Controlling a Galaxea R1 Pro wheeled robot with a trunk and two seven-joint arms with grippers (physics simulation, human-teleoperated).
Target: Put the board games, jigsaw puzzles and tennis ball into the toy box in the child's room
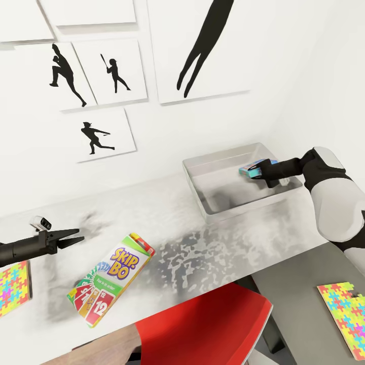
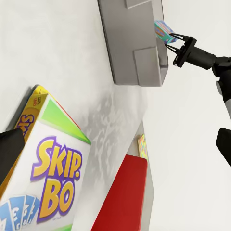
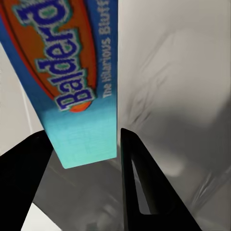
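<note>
One blue board game (image 1: 257,168) hangs in your right pincer (image 1: 264,172), held over the far-right part of the toy box (image 1: 203,195), above its floor and not yet resting on anything. In the right wrist view the box (image 3: 79,82) sits between the two dark fingers (image 3: 139,187), but a sliver of light shows between its edge and the finger on that side, so I judge the clamp to be light or off-centre; if it slips as you lower, it could tip onto the sloping wall and slide out over the rim onto the tabletop (image 1: 213,253). Let go only once it is well inside and low. Your left pincer (image 1: 76,238) stands with its fingers apart, holding nothing, just beside the Skip-Bo box (image 1: 111,279), which lies tilted near the front edge of the tabletop. A careless push from that side could shove it off the edge towards the red chair (image 1: 203,329). Come at it from above and close on its narrow sides. One jigsaw puzzle (image 1: 14,286) lies by your left arm and the other (image 1: 344,312) on the lower dark top at the right; a wide elbow swing could sweep either of them away.
</note>
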